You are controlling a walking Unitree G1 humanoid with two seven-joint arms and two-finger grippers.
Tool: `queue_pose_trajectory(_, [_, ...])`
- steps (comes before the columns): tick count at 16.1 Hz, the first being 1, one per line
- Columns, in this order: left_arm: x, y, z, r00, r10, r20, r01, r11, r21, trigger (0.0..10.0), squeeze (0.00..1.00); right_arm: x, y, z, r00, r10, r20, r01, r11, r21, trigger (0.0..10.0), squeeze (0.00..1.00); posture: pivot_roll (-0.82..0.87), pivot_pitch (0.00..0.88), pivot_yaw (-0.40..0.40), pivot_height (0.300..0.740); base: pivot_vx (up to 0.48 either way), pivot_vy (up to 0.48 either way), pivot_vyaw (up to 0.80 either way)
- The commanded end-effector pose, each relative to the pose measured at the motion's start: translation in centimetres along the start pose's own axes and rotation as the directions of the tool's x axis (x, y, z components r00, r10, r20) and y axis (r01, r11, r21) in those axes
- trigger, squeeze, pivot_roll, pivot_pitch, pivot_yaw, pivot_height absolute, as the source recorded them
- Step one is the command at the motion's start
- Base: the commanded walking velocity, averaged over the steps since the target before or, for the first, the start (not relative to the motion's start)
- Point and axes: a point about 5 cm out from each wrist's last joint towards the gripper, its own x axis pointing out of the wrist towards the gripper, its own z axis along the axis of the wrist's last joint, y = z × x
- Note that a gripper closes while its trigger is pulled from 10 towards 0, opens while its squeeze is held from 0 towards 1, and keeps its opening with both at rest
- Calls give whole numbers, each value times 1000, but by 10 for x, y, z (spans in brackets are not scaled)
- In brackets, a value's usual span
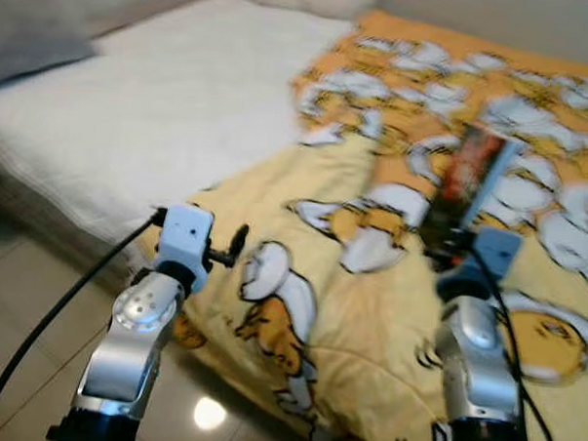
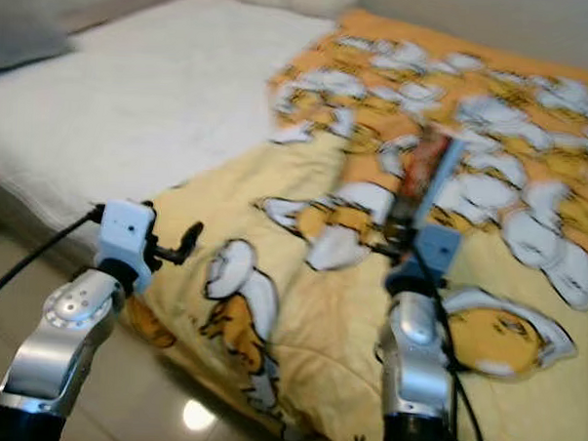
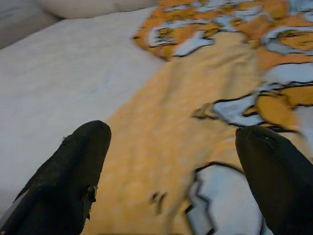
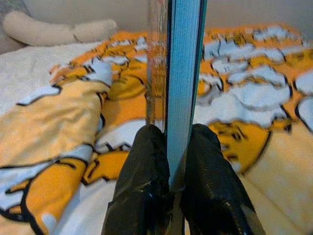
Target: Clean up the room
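Nearest the camera, a tiled floor [image 1: 17,296] with a bright light reflection ran along the foot of the bed [image 1: 153,107]. Both silver arms rose from the lower edge of the head views. The left pincer [image 3: 171,171] was held well above the near corner of the bed, its two black fingers [image 3: 68,181] spread wide apart with nothing between them; beneath it lay the pale yellow edge of the blanket [image 1: 349,311], beside the bare white mattress.

The right pincer [image 4: 168,166] was raised above the blanket, farther in over the bed, and was clenched on a thin book [image 4: 183,73]. The book stood on edge between the two black fingers [image 4: 142,186], its light blue side facing the wrist camera, with a glossy reddish cover on the other face. In the head views the book [image 1: 472,175] rose from the pincer tips as a dark, red-and-blue slab, held clear above the cartoon print.

The blanket, yellow and orange with white and black cartoon figures, covered the right half of the bed and draped over its near edge toward the floor. Farther off, the white mattress stretched left, with a grey pillow [image 1: 34,33] at its far left and a cream bolster [image 4: 54,32] lying against the wall at the head of the bed.
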Motion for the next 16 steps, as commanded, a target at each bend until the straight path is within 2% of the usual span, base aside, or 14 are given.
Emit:
queue_pose_trajectory(1, [-1, 2, 2, 1000, 6, 9, -6, 1000, 8, 10000, 0, 3, 5, 6, 1000, 27, 14, -27, 999, 24, 10000, 0, -51, 0, 23, 740, 0, 330, -800])
queue_pose_trajectory(3, [2, 8, 3, 999, 45, 5, -45, 999, 2, 10000, 0, 2, 6, 2, 1000, 13, -2, -13, 999, 42, 10000, 0, -45, 0, 29, 740, 0, 341, -800])
queue_pose_trajectory(9, [-3, 15, 1, 998, 61, -11, -61, 998, 9, 10000, 0, 2, 5, -1, 1000, -6, -24, 8, 998, 59, 10000, 0, -37, 0, 34, 740, 0, 378, -800])
queue_pose_trajectory(14, [-2, 15, 2, 997, 70, -18, -70, 998, 3, 10000, 0, 4, 9, 8, 1000, 12, 10, -13, 999, 35, 10000, 0, -30, 0, 40, 740, 0, 396, -800])
queue_pose_trajectory(16, [-4, 21, 1, 996, 90, -27, -90, 996, 11, 10000, 0, 8, 13, 17, 998, 39, 40, -40, 999, 26, 10000, 0, -33, 0, 44, 740, 0, 409, -700])
